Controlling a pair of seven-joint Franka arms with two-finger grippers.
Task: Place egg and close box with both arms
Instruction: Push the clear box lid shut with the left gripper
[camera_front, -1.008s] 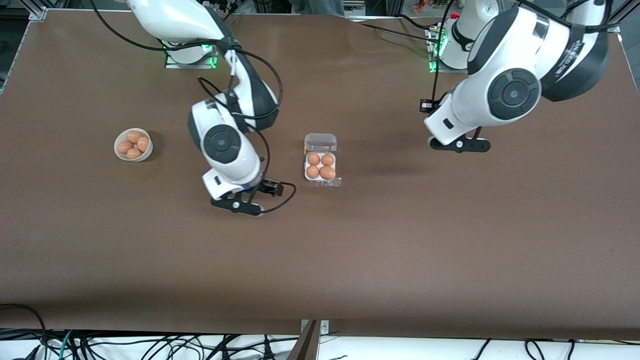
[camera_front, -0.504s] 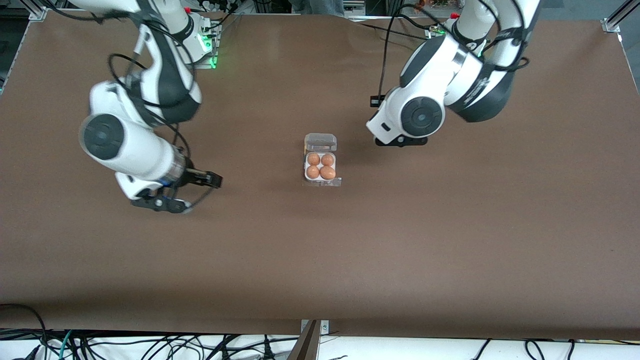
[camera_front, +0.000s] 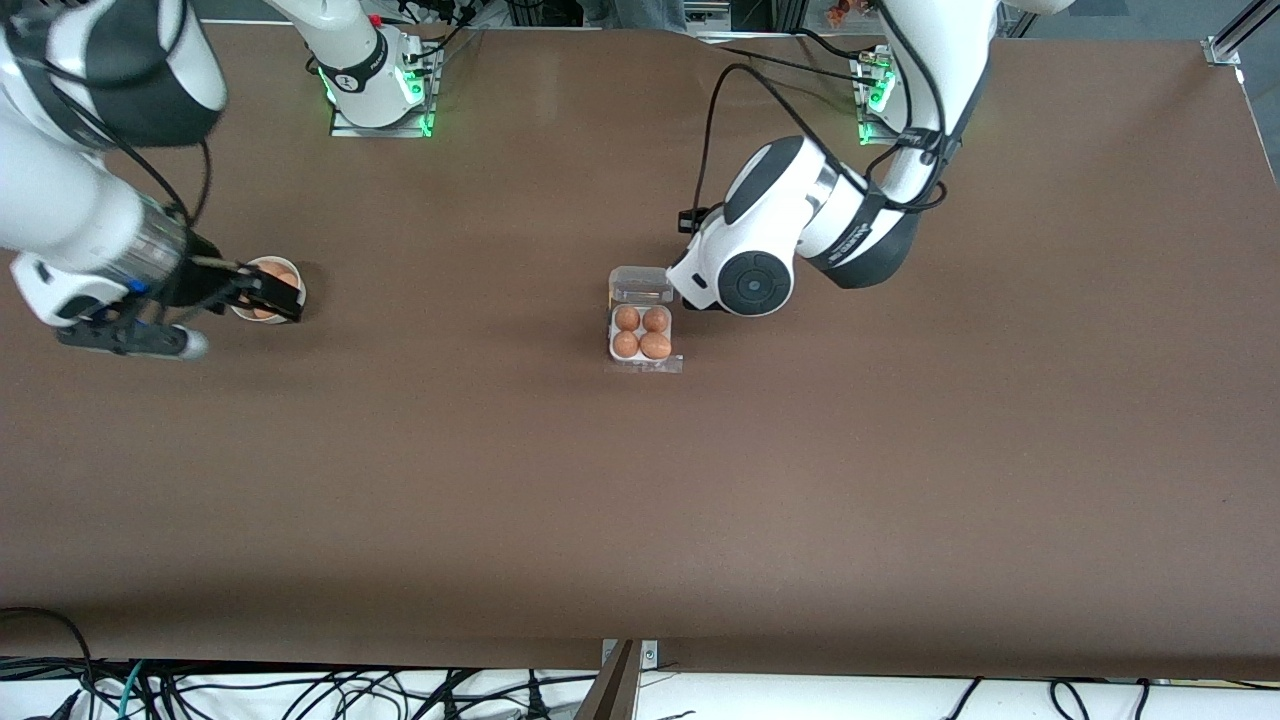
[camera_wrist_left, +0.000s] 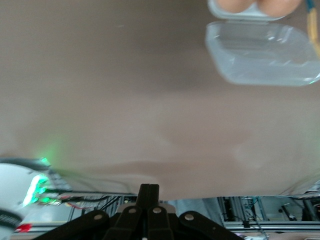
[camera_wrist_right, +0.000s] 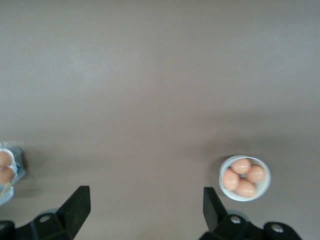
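Note:
The box (camera_front: 642, 330) is a clear four-cell carton in the middle of the table. Its lid (camera_front: 641, 284) lies open and flat, and every cell holds an orange-brown egg (camera_front: 655, 346). The left arm's wrist (camera_front: 745, 280) hangs just beside the lid and hides its gripper in the front view. The left gripper (camera_wrist_left: 149, 192) is shut and empty, with the lid (camera_wrist_left: 262, 52) ahead of it. The right gripper (camera_front: 268, 297) is open and empty, over the white bowl (camera_front: 296, 290). It also shows in the right wrist view (camera_wrist_right: 145, 207).
The bowl (camera_wrist_right: 245, 178) holds several more eggs and stands toward the right arm's end of the table. The box's edge (camera_wrist_right: 6, 167) shows at the side of the right wrist view. Bare brown table lies all round.
The right arm has swung from beside the box out to the bowl. The left arm has come down and in to the box's open lid.

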